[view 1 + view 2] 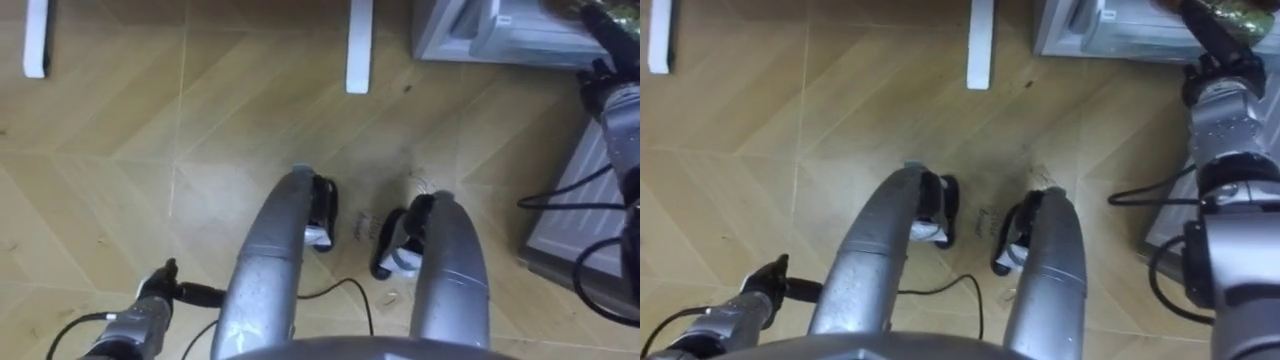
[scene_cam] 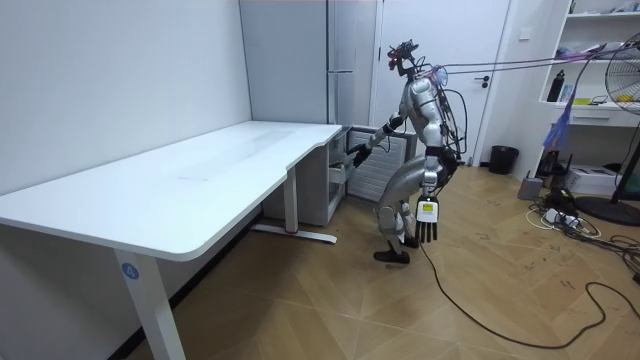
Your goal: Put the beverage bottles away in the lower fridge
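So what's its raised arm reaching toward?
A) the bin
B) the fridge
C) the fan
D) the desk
B: the right hand is out at the lower part of the fridge; the left hand hangs at its side.

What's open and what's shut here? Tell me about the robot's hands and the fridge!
left hand: open, hanging down at its side, holding nothing.
right hand: stretched out to the lower fridge; it's open.
lower fridge: looks open, its door swung out beside the robot.
upper fridge door: shut.
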Robot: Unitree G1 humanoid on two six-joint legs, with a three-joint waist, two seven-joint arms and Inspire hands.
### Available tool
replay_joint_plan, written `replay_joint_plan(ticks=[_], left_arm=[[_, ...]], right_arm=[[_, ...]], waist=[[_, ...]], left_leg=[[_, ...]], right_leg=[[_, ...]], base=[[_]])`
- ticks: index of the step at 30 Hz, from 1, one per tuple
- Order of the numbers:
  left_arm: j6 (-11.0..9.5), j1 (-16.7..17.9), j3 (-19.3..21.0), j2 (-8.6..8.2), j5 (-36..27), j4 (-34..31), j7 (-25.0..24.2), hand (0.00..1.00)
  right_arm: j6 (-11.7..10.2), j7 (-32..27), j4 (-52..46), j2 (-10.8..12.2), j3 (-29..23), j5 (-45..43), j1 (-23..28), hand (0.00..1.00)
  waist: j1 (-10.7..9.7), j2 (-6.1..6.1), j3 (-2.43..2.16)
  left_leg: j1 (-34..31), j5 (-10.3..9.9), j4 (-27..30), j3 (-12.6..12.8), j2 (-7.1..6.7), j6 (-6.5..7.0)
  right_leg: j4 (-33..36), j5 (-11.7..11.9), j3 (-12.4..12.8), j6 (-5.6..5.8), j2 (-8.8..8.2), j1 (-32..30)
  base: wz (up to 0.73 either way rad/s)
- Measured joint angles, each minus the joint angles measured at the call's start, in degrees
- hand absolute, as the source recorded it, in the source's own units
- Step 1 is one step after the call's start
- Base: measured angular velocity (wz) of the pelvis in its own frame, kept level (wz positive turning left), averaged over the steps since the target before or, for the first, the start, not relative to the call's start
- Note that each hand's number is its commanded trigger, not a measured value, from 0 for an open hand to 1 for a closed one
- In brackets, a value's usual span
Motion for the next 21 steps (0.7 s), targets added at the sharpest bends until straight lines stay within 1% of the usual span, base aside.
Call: replay_joint_plan(ticks=[3, 7, 10, 12, 13, 15, 19, 21], left_arm=[[-1.01, 0.48, -0.07, -0.04, -0.13, -0.27, 0.01, 0.00], [-1.17, 0.85, -0.09, -0.07, -0.03, -0.33, 0.00, 0.00], [-1.84, 2.53, -0.11, -0.09, -0.05, -0.43, -0.09, 0.00], [-2.10, 4.13, -0.18, -0.08, -0.47, -0.50, -0.09, 0.00], [-2.15, 4.46, -0.14, -0.07, -0.83, -0.48, -0.08, 0.00], [-2.16, 5.72, -0.12, -0.07, -1.19, -0.47, -0.04, 0.00], [-2.18, 6.27, -0.12, -0.08, -1.15, -0.49, -0.03, 0.00], [-2.18, 6.39, 0.04, -0.08, -1.17, -0.50, -0.03, 0.00]], right_arm=[[0.03, -2.59, -0.81, 0.07, 0.64, 0.00, -0.43, 0.00], [0.18, -7.18, -2.04, 0.07, 0.93, 0.00, -1.49, 0.00], [0.20, -10.79, -4.65, -0.01, 0.97, -1.68, -2.04, 0.00], [0.18, -13.37, -6.74, -0.09, 1.04, -2.01, -2.10, 0.00], [0.12, -14.07, -7.16, -0.09, 1.11, -2.01, -2.16, 0.00], [-0.14, -17.23, -8.44, -0.12, 1.07, -2.00, -2.61, 0.00], [-0.33, -20.82, -8.92, -0.27, 1.46, -2.00, -3.84, 0.00], [-0.73, -22.37, -9.95, -0.29, 2.36, -1.96, -3.91, 0.00]], waist=[[0.13, -0.29, 0.15], [0.13, -0.29, 0.15], [0.14, -0.26, 0.13], [0.07, -0.22, 0.10], [0.23, -0.23, 0.11], [0.45, -0.25, 0.12], [1.18, -0.27, 0.12], [1.41, -0.27, 0.11]], left_leg=[[-0.11, -0.01, -0.19, -0.02, -0.13, 0.08], [-0.09, 0.24, -0.77, 0.05, -0.81, 0.43], [0.52, 0.40, -1.57, 0.33, -1.24, 0.60], [0.92, 1.07, -2.73, 0.26, -2.02, 0.85], [0.94, 1.23, -2.99, 0.23, -2.08, 0.81], [1.06, 1.82, -3.94, -0.12, -2.67, 0.48], [0.99, 2.84, -5.47, -0.86, -2.73, -0.25], [0.97, 3.30, -6.24, -1.78, -2.75, -0.96]], right_leg=[[-0.17, 0.01, 0.01, 0.11, -0.06, -0.05], [-0.18, -0.11, 0.05, 0.36, -0.80, -0.16], [-0.54, -0.16, 0.33, 0.39, -1.17, 0.05], [-0.91, -0.16, 0.19, 0.55, -1.82, 0.30], [-1.09, -0.15, 0.17, 0.53, -1.83, 0.30], [-1.46, -0.11, 0.15, 0.34, -1.93, 0.38], [-2.71, -0.03, -0.93, -0.22, -1.98, 0.58], [-3.44, 0.16, -2.07, -1.19, -2.03, 1.11]], base=[[0.01], [0.07], [0.02], [0.15], [0.15], [0.17], [0.13], [0.11]])
